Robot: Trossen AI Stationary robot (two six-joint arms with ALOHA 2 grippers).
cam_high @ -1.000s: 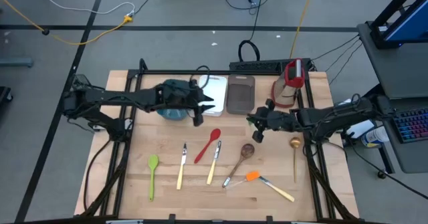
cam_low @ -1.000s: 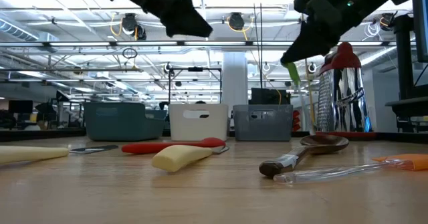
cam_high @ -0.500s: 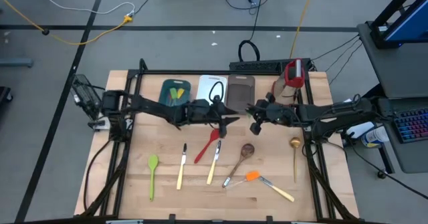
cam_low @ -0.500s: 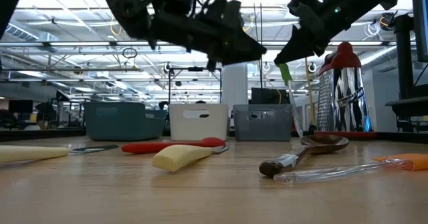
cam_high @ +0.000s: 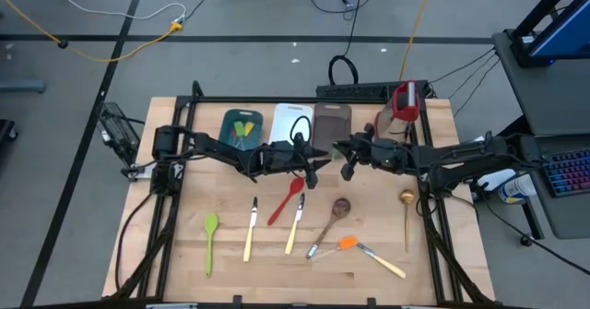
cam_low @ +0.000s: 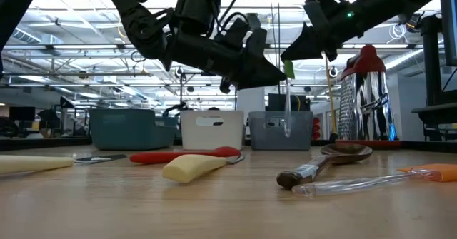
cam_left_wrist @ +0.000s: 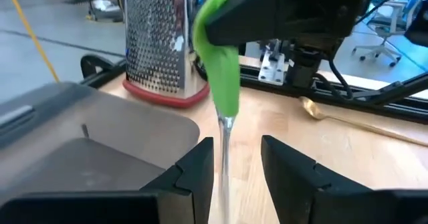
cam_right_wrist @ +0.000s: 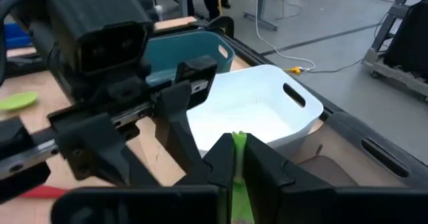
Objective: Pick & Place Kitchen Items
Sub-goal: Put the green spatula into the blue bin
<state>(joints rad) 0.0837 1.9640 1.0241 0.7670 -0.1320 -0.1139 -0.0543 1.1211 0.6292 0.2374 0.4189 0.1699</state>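
Observation:
My right gripper hovers above the table's middle, shut on a green spatula whose clear handle hangs down. My left gripper is open and level, its two fingers standing on either side of that clear handle; I see no touch. Flat on the wood lie a red spoon, a green spoon, three pale-handled knives, a wooden spoon, an orange spatula and a gold spoon. My right gripper pinches the spatula's green blade between its two fingers, coming nearly level from the table's right. The blade is uppermost and the clear handle hangs straight down below the fingers, lifted clear of the table.
Along the far edge stand a teal tray with yellow and green utensils inside, a white tray and a grey-brown tray. A red-topped metal grater stands at the far right, behind my right arm.
My left gripper has come from over the white tray down and toward the table's right, and now stands around the hanging handle. My right gripper has shifted a little toward the left with the spatula, whose handle has swung from slanting to straight down.

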